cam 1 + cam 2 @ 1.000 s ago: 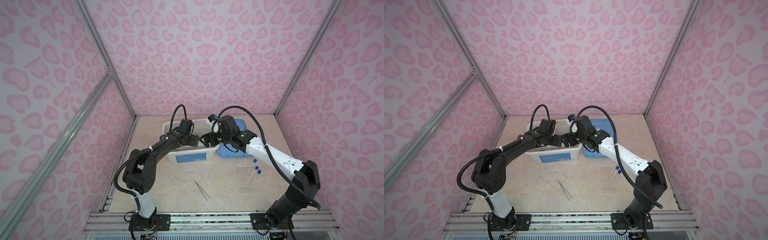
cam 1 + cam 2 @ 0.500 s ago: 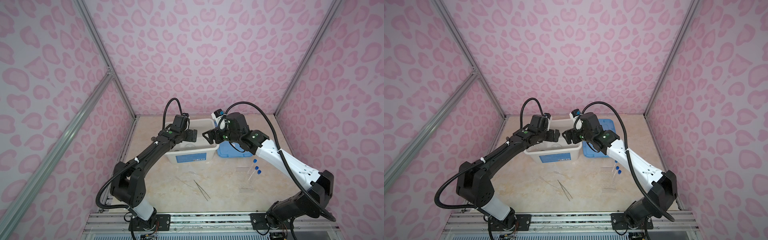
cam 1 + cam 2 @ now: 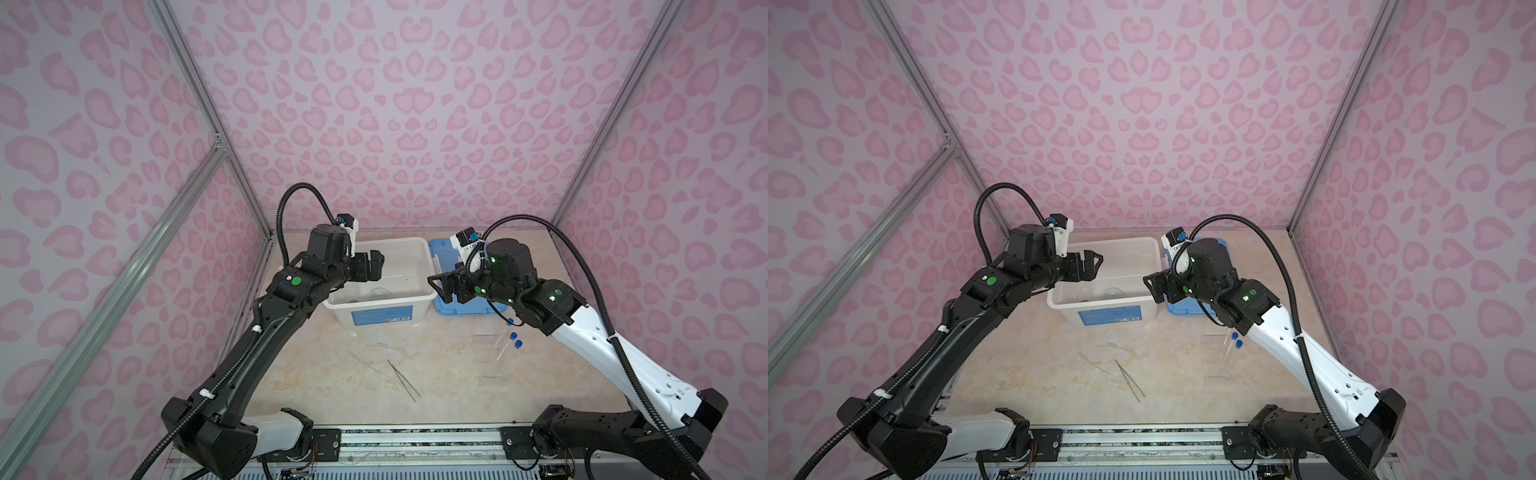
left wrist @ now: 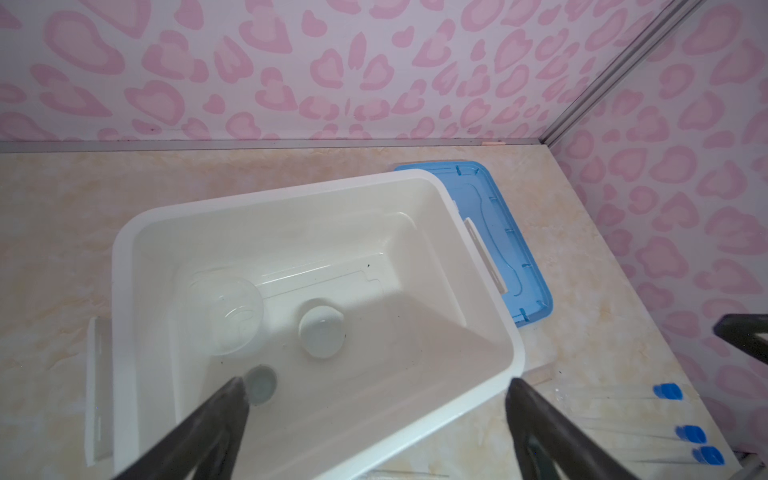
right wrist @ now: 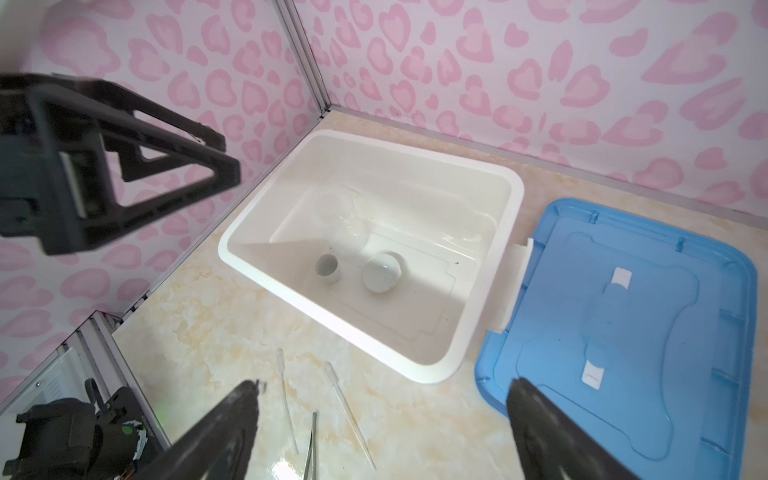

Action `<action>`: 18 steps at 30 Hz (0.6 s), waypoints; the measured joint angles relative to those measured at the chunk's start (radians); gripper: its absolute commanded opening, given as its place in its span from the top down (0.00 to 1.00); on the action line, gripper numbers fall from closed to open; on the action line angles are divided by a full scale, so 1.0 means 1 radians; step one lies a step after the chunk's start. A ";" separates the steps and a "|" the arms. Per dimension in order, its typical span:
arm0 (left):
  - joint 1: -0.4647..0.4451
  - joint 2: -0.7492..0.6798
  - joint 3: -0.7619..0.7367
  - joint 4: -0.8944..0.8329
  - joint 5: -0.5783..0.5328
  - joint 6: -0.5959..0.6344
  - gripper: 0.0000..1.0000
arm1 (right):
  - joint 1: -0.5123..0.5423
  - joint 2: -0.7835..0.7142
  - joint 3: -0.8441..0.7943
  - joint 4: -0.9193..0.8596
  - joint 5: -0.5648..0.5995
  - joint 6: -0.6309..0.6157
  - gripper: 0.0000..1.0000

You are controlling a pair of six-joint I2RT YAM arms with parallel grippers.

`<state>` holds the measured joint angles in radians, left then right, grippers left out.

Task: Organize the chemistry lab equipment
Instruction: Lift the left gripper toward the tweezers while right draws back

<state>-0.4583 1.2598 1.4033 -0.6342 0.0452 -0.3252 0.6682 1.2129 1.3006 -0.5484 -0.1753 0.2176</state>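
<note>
- Finding the left black hand (image 3: 371,266) poised over the left end of the big white rectangular plastic box (image 3: 376,300), as seen in both top views; jaws spread wide, nothing between them.
- Recording the right black hand (image 3: 439,286) poised near the right end of that box, tips pointing toward the left hand; jaws equally wide, gripping nothing.
- Noting the flat blue plastic lid (image 5: 623,332) lying on the pale marbled desk (image 3: 332,399), just beside the box on its right.
- Locating inside the box a clear round glass vessel (image 4: 224,316) and two small white round dishes (image 4: 322,337), the smaller one nearest the vessel; all three close together on the box floor, apart from both hands.
- Logging thin metal tweezers (image 3: 404,379) on the open desk in front of the box, with two clear plastic droppers (image 3: 392,348) lying just beside them on the far-left side.
- Placing three long clear tubes with blue caps (image 3: 513,336) on the desk's right side, below the right arm, caps toward the far right.
- Seeing the tubes overlap the flat clear rack (image 3: 490,365) in both top views; unable to tell whether resting on it or beside it.
</note>
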 measured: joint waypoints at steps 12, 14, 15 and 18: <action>-0.192 -0.275 -0.326 -0.140 0.088 -0.230 0.22 | 0.035 -0.257 -0.269 -0.123 0.029 0.085 0.05; -0.257 -0.303 -0.407 -0.113 0.077 -0.296 0.07 | 0.039 -0.280 -0.308 -0.137 0.027 0.101 0.05; -0.280 -0.309 -0.444 -0.096 0.074 -0.328 0.02 | 0.042 -0.287 -0.320 -0.137 0.028 0.113 0.05; -0.351 -0.317 -0.551 -0.042 0.026 -0.445 0.02 | 0.059 -0.305 -0.354 -0.129 0.024 0.138 0.05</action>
<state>-0.8097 0.9424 0.8520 -0.6758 0.0711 -0.7700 0.7273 0.9077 0.9463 -0.6769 -0.1509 0.3553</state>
